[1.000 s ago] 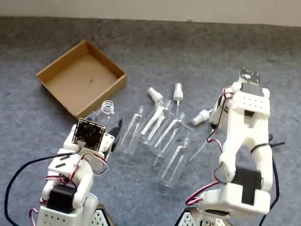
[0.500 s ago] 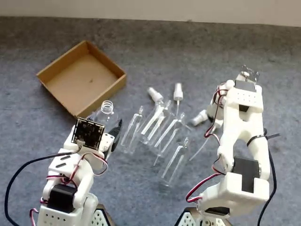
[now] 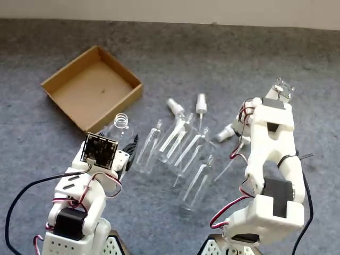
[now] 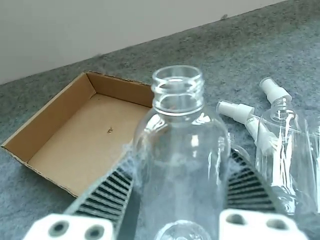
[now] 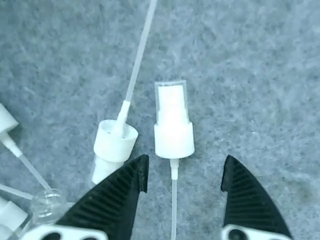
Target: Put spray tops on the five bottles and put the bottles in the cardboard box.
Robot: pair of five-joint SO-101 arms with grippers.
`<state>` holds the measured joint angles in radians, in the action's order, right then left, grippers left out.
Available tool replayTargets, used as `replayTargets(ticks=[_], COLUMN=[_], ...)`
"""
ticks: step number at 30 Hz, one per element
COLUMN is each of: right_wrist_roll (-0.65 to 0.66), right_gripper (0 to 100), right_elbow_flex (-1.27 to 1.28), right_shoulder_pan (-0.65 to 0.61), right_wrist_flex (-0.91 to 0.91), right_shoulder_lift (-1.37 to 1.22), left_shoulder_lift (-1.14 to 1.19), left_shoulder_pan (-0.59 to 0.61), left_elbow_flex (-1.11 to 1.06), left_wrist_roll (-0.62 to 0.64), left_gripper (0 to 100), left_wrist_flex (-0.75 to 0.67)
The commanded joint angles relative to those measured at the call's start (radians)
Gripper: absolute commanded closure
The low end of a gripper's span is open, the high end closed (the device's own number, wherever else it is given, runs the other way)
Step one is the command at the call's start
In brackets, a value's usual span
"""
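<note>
My left jaws clamp 1 bottle (image 4: 180,150) near the box (image 3: 93,87), mouth clear to take a top. My right jaws gape wide around 1 spray top (image 5: 173,130) lying on the carpet (image 5: 250,60), placed to close on it.

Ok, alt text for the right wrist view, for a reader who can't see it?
The right gripper hangs open over grey carpet, its black fingers either side of the thin tube of a white spray top with a clear cap. A second spray top lies beside it, and a clear bottle's mouth shows near one finger.
</note>
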<state>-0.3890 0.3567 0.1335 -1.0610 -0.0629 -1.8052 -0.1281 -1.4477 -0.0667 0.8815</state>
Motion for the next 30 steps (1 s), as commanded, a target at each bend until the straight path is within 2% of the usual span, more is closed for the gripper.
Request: replayTargets(ticks=[1, 5, 12, 22, 27, 30], right_wrist_roll=[-0.006, -0.006, 0.000, -0.002, 0.012, 0.087], right_gripper=[77.5, 77.5, 77.5, 77.6, 84.9, 88.7], right_elbow_flex=[0.012, 0.035, 0.033, -0.012, -0.016, -0.016], right_shoulder_pan=[-0.010, -0.007, -0.005, 0.021, 0.036, 0.033], right_wrist_flex=[0.062, 0.137, 0.143, 0.139, 0.140, 0.137], right_shoulder_lift=[0.012, 0.010, 0.005, -0.199, -0.197, -0.196], left_shoulder_lift=[-0.004, -0.004, -0.004, -0.004, -0.004, -0.004], left_shoulder_pan=[-0.007, -0.007, -0.007, -0.005, -0.007, -0.010], left_elbow_flex=[0.005, 0.004, 0.004, 0.004, 0.002, -0.022], left_wrist_roll=[0.012, 0.012, 0.012, 0.012, 0.012, 0.012], left_gripper=[92, 92, 92, 92, 92, 92], left_wrist_flex=[-0.021, -0.021, -0.020, -0.020, -0.021, -0.026])
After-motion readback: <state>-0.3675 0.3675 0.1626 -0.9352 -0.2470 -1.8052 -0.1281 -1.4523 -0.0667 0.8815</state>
